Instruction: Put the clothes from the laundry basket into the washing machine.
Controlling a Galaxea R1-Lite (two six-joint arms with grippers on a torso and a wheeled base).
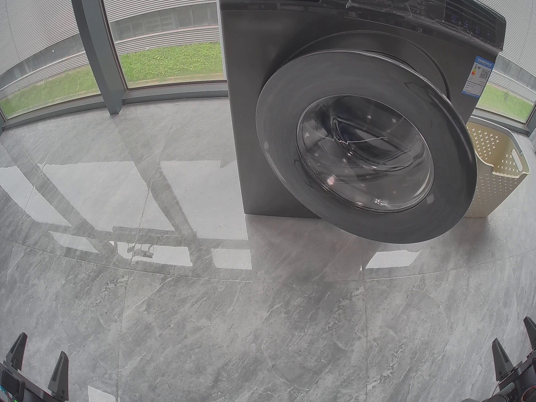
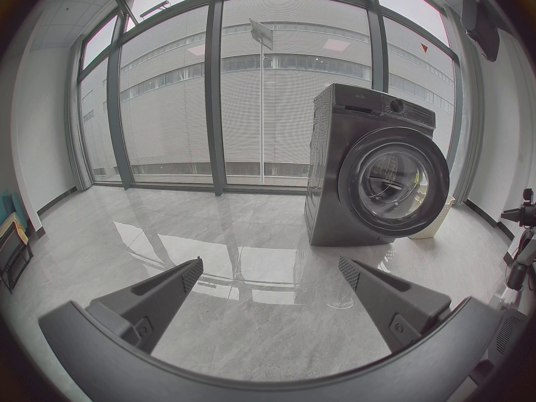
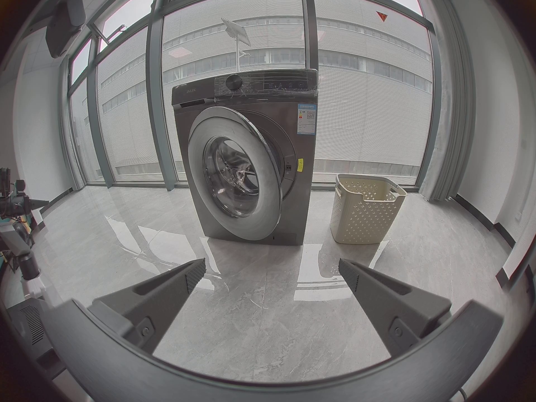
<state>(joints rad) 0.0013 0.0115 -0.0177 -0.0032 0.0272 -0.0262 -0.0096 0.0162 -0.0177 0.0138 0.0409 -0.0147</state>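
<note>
Polished grey stone floor (image 1: 167, 308) beneath tall windows (image 1: 162, 6), grass (image 1: 173, 62) outside. Near the glass, a dark grey washing machine (image 1: 251, 96), its round door (image 1: 365, 146) swung open toward the room. Carries a blue-and-white label (image 1: 478, 76) on the upper right corner of its front and a small yellow sticker (image 3: 300, 164) beside the drum opening, print on both too small to read. Just beside the machine on the robot's right, a cream perforated laundry basket (image 1: 499, 163), upright on the floor, partly hidden behind the door in the head view. Low at the near edge, left end effector (image 1: 42, 346) and right end effector (image 1: 512, 330), each spread wide and holding nothing, both well apart from machine and basket, with floor between.
</note>
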